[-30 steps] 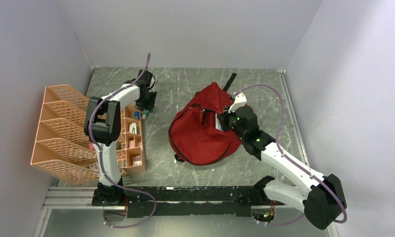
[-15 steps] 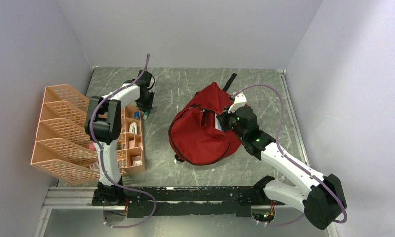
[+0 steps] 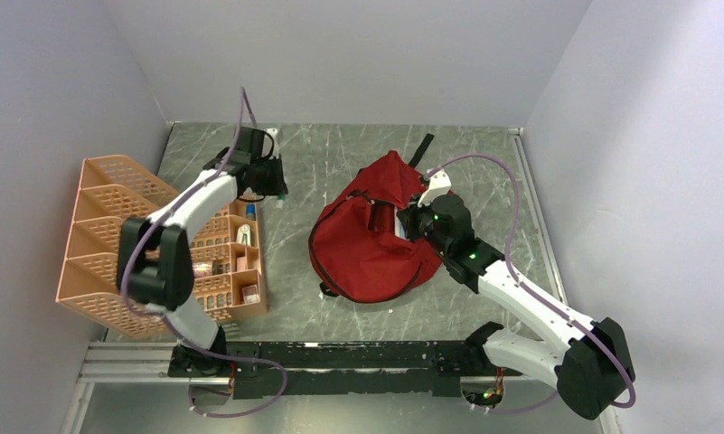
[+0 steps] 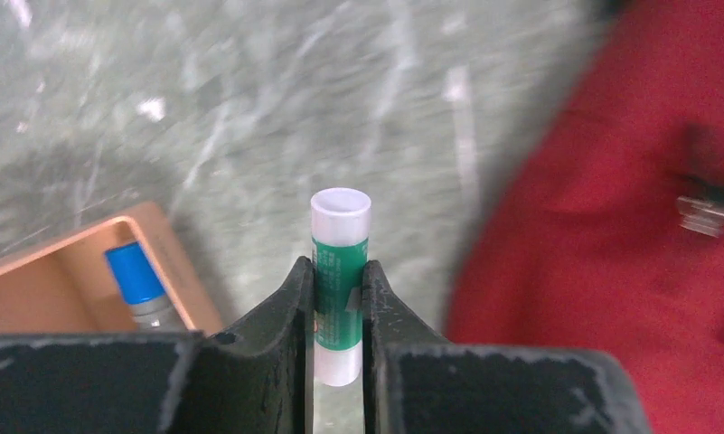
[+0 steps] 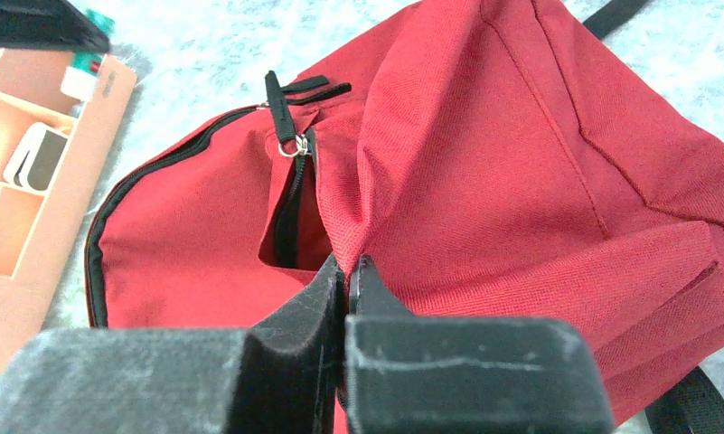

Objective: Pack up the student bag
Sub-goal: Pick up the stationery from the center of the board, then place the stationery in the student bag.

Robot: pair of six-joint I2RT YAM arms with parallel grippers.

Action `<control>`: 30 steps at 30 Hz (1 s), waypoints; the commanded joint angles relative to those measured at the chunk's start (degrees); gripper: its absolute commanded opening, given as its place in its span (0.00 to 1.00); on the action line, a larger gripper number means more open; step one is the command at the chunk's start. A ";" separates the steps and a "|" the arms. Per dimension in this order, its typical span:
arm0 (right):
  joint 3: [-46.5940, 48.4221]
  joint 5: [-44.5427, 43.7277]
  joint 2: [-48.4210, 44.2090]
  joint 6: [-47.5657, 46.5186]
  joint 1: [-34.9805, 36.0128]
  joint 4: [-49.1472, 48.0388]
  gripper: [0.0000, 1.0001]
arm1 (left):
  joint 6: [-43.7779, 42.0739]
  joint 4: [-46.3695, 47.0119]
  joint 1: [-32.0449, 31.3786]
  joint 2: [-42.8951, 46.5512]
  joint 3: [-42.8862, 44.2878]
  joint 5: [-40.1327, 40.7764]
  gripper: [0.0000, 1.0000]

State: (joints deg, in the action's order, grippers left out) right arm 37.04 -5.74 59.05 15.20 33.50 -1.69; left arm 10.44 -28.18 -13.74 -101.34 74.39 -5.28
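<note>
The red student bag point(image 3: 376, 235) lies in the middle of the table, its black zipper partly open. It fills the right wrist view point(image 5: 521, 163) and shows at the right of the left wrist view point(image 4: 629, 226). My right gripper point(image 3: 410, 222) point(image 5: 347, 269) is shut on a fold of the bag's fabric beside the zipper opening point(image 5: 290, 208). My left gripper point(image 3: 278, 188) point(image 4: 339, 280) is shut on a green and white glue stick point(image 4: 340, 271), held above the table between the organiser and the bag.
An orange plastic mesh organiser point(image 3: 114, 235) stands at the left, with small compartments point(image 3: 240, 262) holding stationery. A blue-capped tube point(image 4: 139, 282) stands in its corner compartment. A black bag strap point(image 3: 421, 149) trails toward the back wall.
My left gripper has lifted the glue stick from beside the organiser and swung up and slightly right. The right arm and bag have not moved.
</note>
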 commanded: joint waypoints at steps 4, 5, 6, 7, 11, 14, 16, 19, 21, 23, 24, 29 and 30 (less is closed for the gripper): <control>0.77 1.68 0.06 1.04 0.85 -1.17 0.00 | 11.36 21.71 -9.14 19.22 -12.68 -10.97 0.05; 0.76 1.57 0.07 1.03 0.88 -1.43 0.00 | 13.40 24.46 -10.43 21.10 -14.73 -11.61 0.05; 0.76 1.45 0.07 1.06 0.87 -1.66 0.00 | 15.71 27.21 -11.62 22.95 -17.15 -12.02 0.05; 0.77 1.41 0.12 1.12 0.86 -1.90 0.00 | 18.07 31.29 -12.94 24.46 -19.46 -12.32 0.05; 0.61 1.61 0.25 2.03 0.90 -2.96 0.00 | 24.43 42.24 -19.16 27.54 -26.17 -11.81 0.05; 0.29 2.91 0.45 2.49 0.86 -3.69 0.00 | 25.00 42.34 -23.53 26.99 -27.99 -9.30 0.05; 0.01 3.41 0.59 2.90 0.92 -3.84 0.00 | 26.45 45.19 -25.72 26.66 -30.03 -9.64 0.05; -0.12 3.38 0.63 3.18 0.86 -3.93 0.00 | 28.01 50.20 -29.77 25.38 -32.32 -9.45 0.05; -0.19 3.28 0.55 3.17 0.87 -3.93 0.00 | 28.29 51.71 -32.11 23.04 -31.67 -9.22 0.05; -0.12 3.27 0.46 3.14 0.92 -3.84 0.00 | 28.82 52.71 -33.67 20.16 -30.20 -9.14 0.05; -0.08 3.32 0.46 3.16 0.85 -3.77 0.00 | 29.29 53.35 -34.11 18.56 -29.43 -9.20 0.05; -0.03 3.82 0.19 3.16 0.86 -3.51 0.00 | 33.46 55.09 -34.75 11.45 -26.04 -6.33 0.05; 0.01 4.01 0.19 3.19 0.87 -3.42 0.00 | 33.91 55.90 -34.82 10.16 -25.21 -6.06 0.05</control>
State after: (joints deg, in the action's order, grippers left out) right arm 37.04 -5.26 59.99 16.91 33.50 -2.74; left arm 40.99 21.69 -48.31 -87.77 45.23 -14.55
